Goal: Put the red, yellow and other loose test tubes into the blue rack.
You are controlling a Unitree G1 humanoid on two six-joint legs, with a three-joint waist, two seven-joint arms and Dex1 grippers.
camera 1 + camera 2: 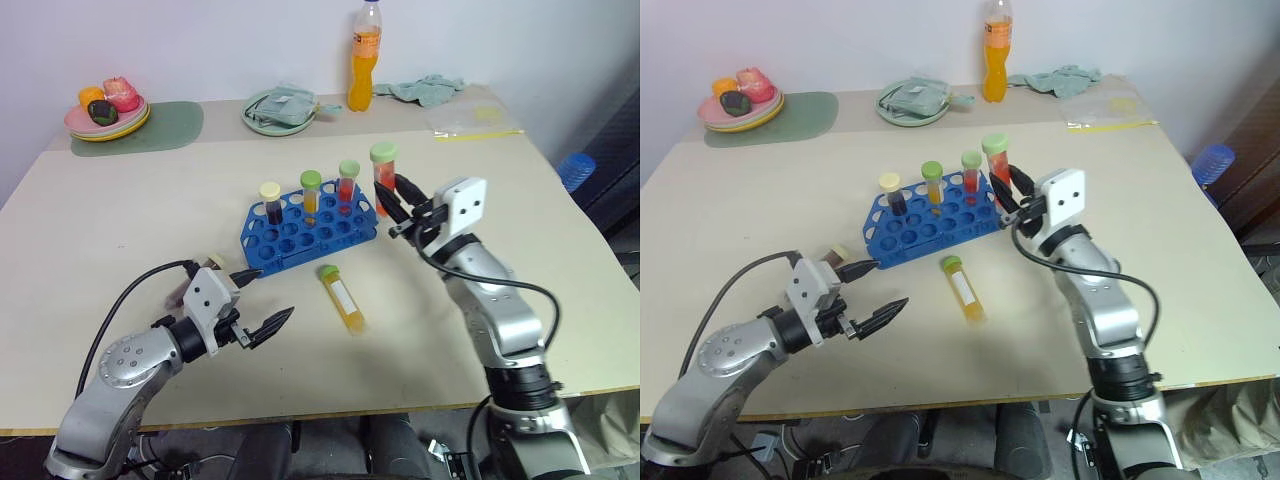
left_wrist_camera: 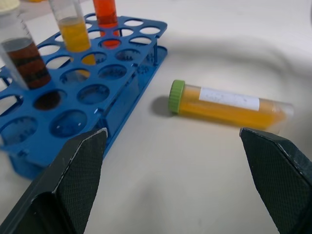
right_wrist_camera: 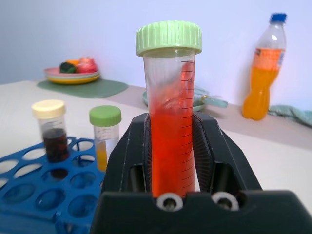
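My right claw (image 1: 392, 196) is clamped on a red tube (image 3: 170, 122), held upright just beside the blue rack's (image 1: 300, 232) right end. I'd keep the tube vertical, line its bottom up over a free hole and lower slowly. My left claw (image 1: 262, 300) is spread wide and empty; the yellow tube (image 2: 229, 104) lies flat on the table just ahead of it, beside the rack.

Both arms: silver-grey metal shells w/ black joints. Left end effector (image 1: 262, 303) & right end effector (image 1: 393, 200): black textured fingers, white camera box at wrist, black cable looping back.
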